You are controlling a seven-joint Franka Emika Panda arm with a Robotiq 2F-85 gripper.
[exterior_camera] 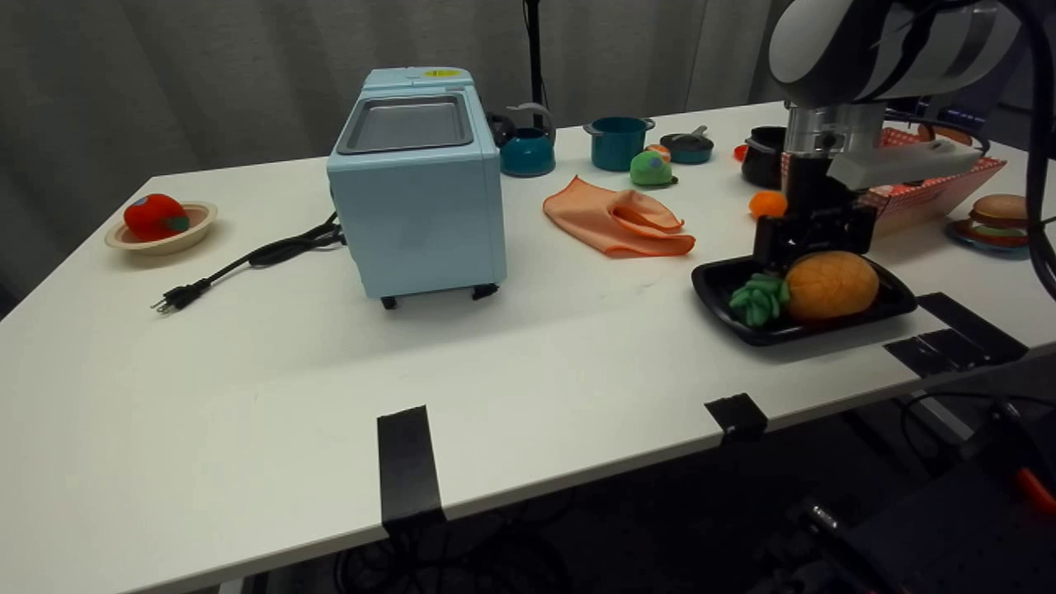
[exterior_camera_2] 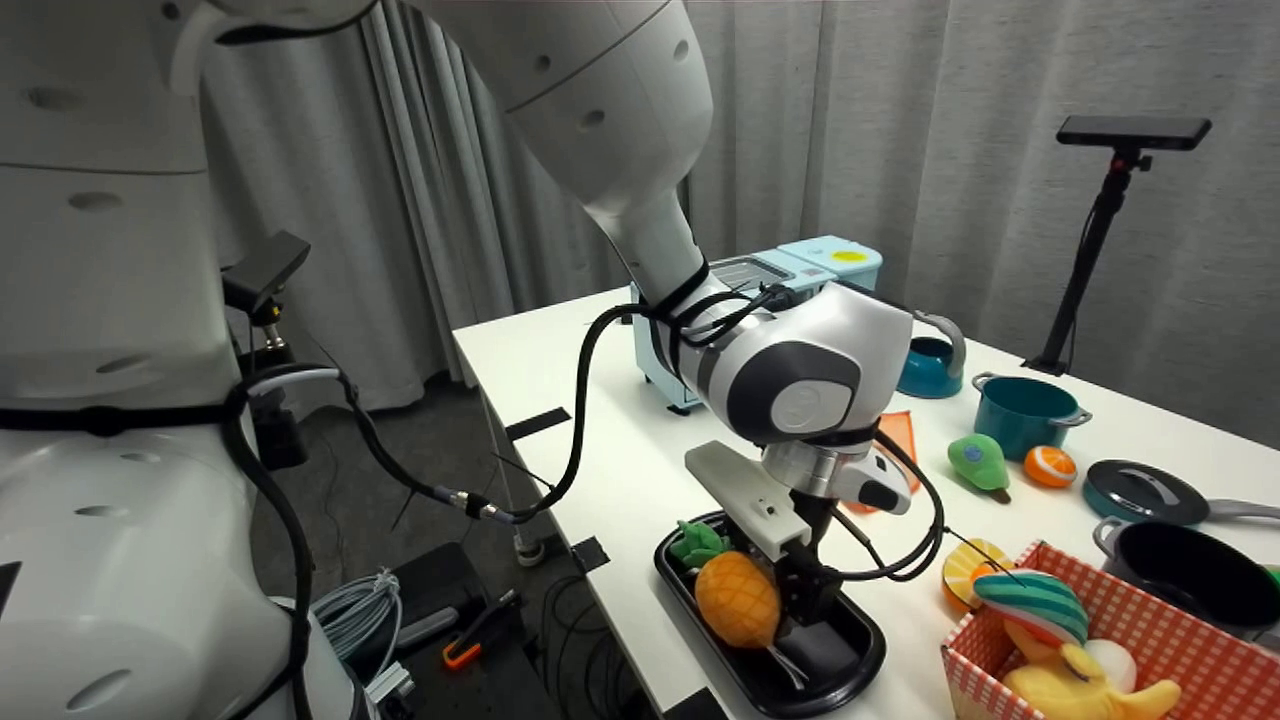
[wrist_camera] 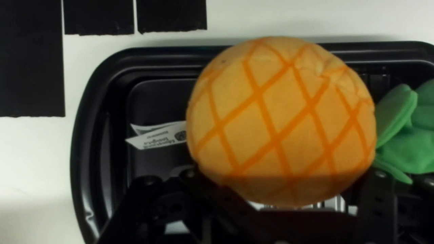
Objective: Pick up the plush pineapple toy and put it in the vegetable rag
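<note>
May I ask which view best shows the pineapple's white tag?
The wrist view: the white tag appears close up, its print visible. In an exterior view, the plush pineapple toy shows no tag; in an exterior view, it's a thin strip in the black tray.

In an exterior view, the plush pineapple toy (exterior_camera: 833, 286) lies in the tray (exterior_camera: 792, 332) at right; behind, at upper right, stands the basket (exterior_camera: 957, 191); the bowl (exterior_camera: 177, 242) sits upper left.

Lab: robot arm (exterior_camera_2: 610, 120), curtain backdrop (exterior_camera_2: 900, 190), black stand (exterior_camera_2: 1090, 250), taped table (exterior_camera: 247, 421).
</note>
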